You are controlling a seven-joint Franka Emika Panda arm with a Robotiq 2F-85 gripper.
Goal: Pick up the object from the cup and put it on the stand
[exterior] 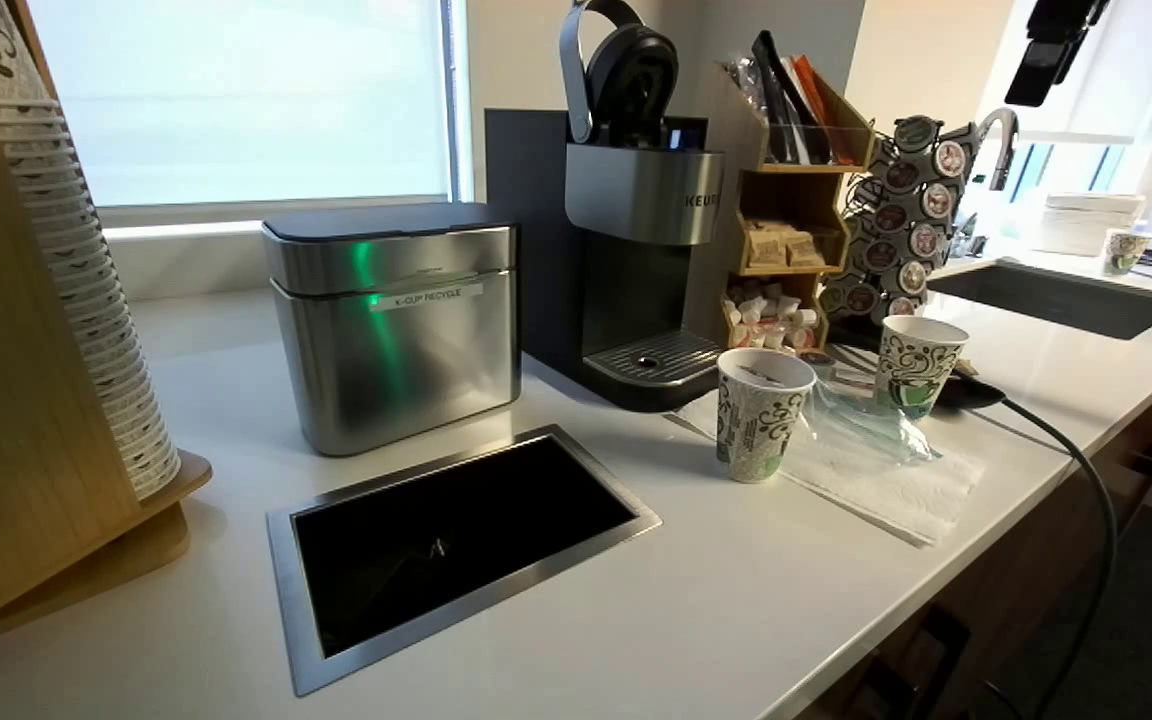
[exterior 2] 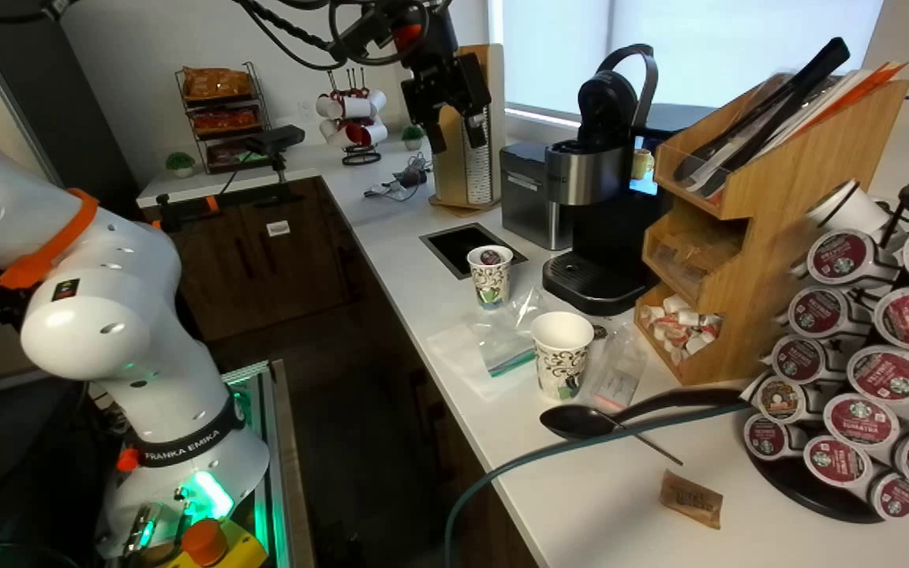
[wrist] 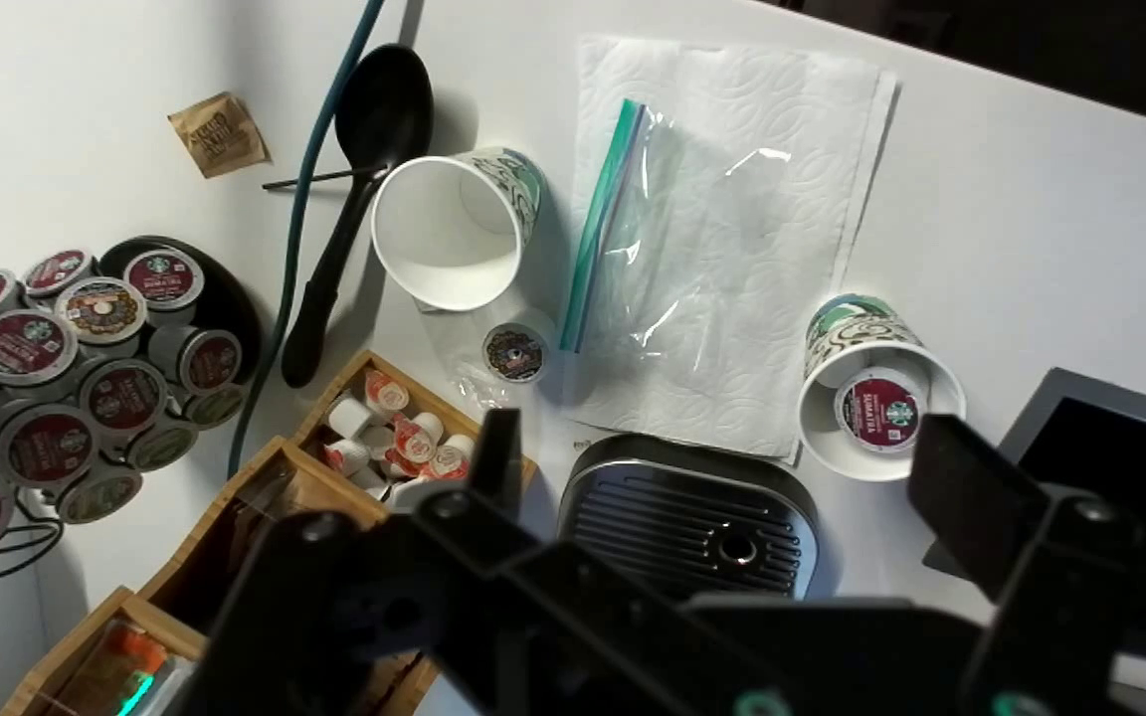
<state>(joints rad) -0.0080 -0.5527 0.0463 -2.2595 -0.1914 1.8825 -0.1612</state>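
Observation:
The cup (wrist: 854, 328) is white paper with a scroll print. It stands upright and holds a pod (wrist: 879, 410) with a dark red lid; another pale shape lies beneath the pod. The cup shows in both exterior views (exterior: 761, 425) (exterior 2: 491, 285). The stand is a dark rack of round coffee pods (exterior 2: 888, 375), at the left in the wrist view (wrist: 36, 353) and beyond the wooden organizer in an exterior view (exterior: 901, 225). My gripper (wrist: 720, 438) is open with nothing between its fingers. It hangs high above the counter (exterior 2: 458, 143), pointing down; the cup lies near its right finger in the wrist view.
A second printed cup (wrist: 454, 234), a clear bag (wrist: 682, 229) on a paper towel (wrist: 782, 119), a black ladle (wrist: 384, 109) and a cable (wrist: 299, 199) lie around. The coffee machine (exterior 2: 592, 170), wooden organizer (exterior 2: 778, 244) and recycle bin (exterior: 396, 330) stand tall.

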